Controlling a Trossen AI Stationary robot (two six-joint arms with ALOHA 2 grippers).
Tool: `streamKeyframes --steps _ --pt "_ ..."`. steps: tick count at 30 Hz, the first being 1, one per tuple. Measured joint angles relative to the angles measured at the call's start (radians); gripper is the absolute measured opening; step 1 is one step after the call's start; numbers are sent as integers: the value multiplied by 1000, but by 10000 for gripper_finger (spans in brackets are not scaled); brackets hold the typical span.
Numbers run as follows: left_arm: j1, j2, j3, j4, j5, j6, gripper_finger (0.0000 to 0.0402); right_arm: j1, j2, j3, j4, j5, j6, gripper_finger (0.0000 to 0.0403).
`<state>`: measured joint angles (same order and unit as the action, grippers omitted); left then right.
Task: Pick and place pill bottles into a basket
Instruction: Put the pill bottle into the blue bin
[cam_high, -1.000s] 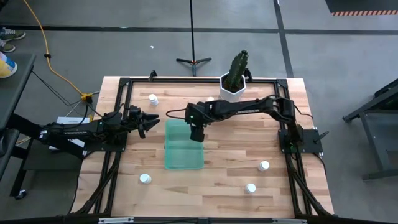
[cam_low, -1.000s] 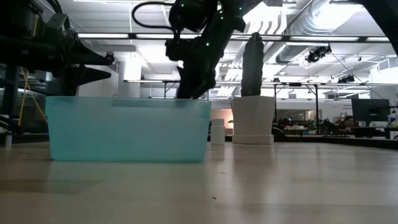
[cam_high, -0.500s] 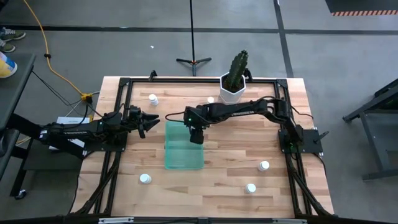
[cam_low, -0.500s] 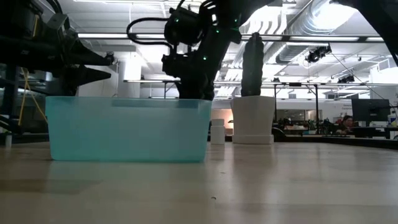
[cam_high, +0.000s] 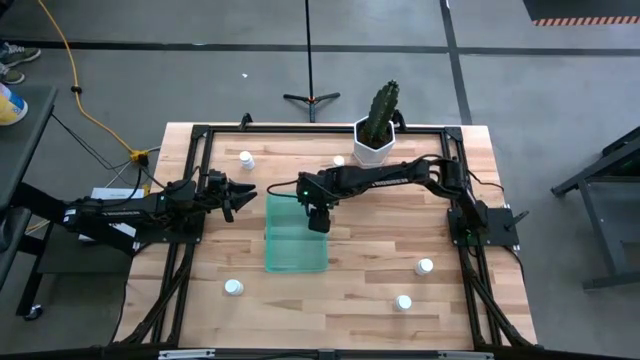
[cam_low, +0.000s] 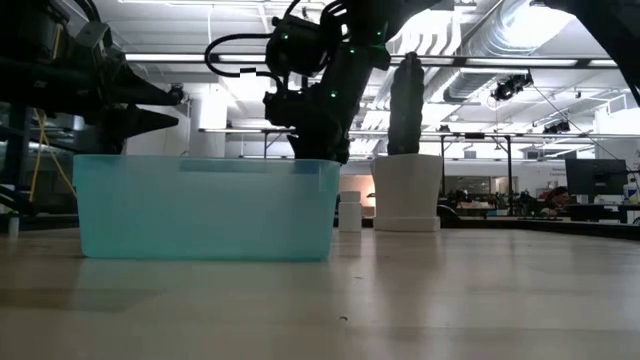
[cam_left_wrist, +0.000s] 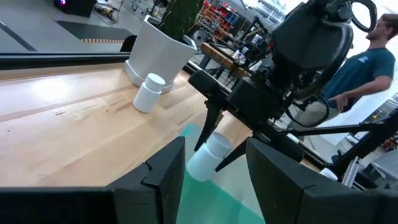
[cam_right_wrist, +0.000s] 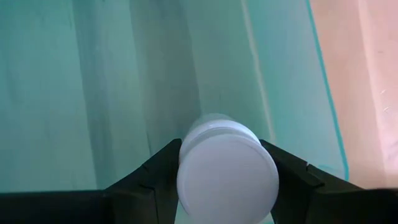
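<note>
The right gripper (cam_high: 318, 222) has dipped lower into the basket (cam_high: 295, 255) at its far right corner, jaws clasping a pill bottle (cam_right_wrist: 227, 171); release looks close. Left gripper (cam_high: 243, 192) waits, jaws parted.

Overhead, table-level, two wrist cameras

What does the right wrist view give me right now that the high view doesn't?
Only the right wrist view: the pill bottle clamped between the right gripper fingers, just above the basket floor.

Only the high view: the loose bottles on the table, the cactus pot, and the left gripper waiting beside the basket.

Both: the green basket under the right gripper.
</note>
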<state>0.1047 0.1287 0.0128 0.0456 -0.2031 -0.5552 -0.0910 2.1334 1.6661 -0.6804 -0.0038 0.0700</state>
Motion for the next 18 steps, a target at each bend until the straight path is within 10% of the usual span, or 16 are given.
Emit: streamKeyframes --steps 18 --pt "0 0 0 0 0 0 205 -1 0 9 -16 -6 0 220"
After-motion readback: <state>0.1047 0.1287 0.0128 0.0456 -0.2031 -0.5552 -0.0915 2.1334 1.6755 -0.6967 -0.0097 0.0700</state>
